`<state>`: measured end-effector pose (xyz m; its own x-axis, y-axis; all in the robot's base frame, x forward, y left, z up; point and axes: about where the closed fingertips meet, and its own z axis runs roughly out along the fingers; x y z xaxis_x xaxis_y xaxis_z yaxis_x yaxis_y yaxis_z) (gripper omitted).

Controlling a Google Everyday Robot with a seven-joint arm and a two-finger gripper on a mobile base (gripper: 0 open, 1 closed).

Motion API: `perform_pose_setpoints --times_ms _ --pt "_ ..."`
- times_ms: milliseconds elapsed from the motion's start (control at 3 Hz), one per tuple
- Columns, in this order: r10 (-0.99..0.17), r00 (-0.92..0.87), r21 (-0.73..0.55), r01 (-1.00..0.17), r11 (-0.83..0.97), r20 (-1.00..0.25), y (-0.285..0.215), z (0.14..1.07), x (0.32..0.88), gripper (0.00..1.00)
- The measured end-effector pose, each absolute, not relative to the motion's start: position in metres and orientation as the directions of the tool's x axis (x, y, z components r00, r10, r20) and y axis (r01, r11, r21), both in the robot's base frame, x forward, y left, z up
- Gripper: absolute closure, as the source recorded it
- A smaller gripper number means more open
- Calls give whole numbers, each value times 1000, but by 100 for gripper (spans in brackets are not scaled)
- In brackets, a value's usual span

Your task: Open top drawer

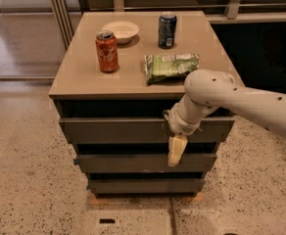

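Observation:
The top drawer (113,130) is the widest of three dark grey-brown fronts, right under the tan cabinet top (79,75). A dark gap shows above its front panel. My gripper (176,151) hangs pointing down in front of the drawer's right-of-centre part. Its pale tip reaches to the middle drawer (123,162). The white arm (241,102) comes in from the right and covers part of the drawer's right end.
On the cabinet top stand a red soda can (107,51), a white bowl (120,31), a dark blue can (167,30) and a green chip bag (171,66). The bottom drawer (143,185) sits just above the speckled floor (30,180).

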<state>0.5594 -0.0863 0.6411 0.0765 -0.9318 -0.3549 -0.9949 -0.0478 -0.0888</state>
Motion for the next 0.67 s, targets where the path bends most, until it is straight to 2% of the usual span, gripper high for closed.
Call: perform_pose_setpoints --times_ms 667 --pt "-919 84 -39 -996 -75 -386 -84 659 516 0"
